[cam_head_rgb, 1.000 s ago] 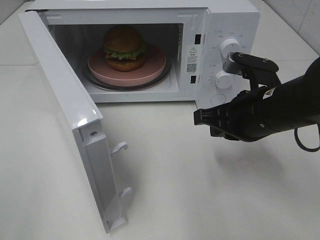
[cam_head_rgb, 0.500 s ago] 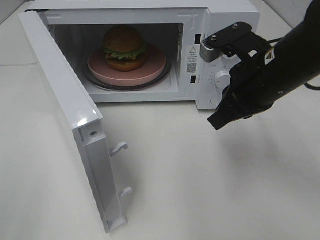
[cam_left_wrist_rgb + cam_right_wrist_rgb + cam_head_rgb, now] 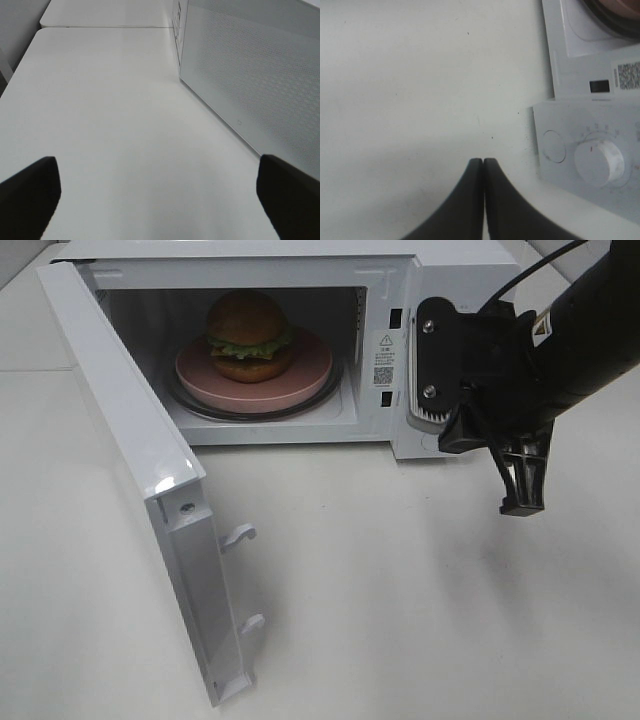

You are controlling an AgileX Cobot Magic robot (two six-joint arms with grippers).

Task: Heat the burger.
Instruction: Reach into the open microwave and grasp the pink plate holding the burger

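We see a white table with a wide bare stretch in front of the microwave. The door stands open at the left, its free edge out toward the table's near side. The right arm is in front of the control panel. The right gripper points down over the table, fingers pressed together, empty. Inside, the burger sits on a pink plate, toward its back-left, clear of the walls. The left gripper is spread wide and empty, low over the table beside the door's outer face.
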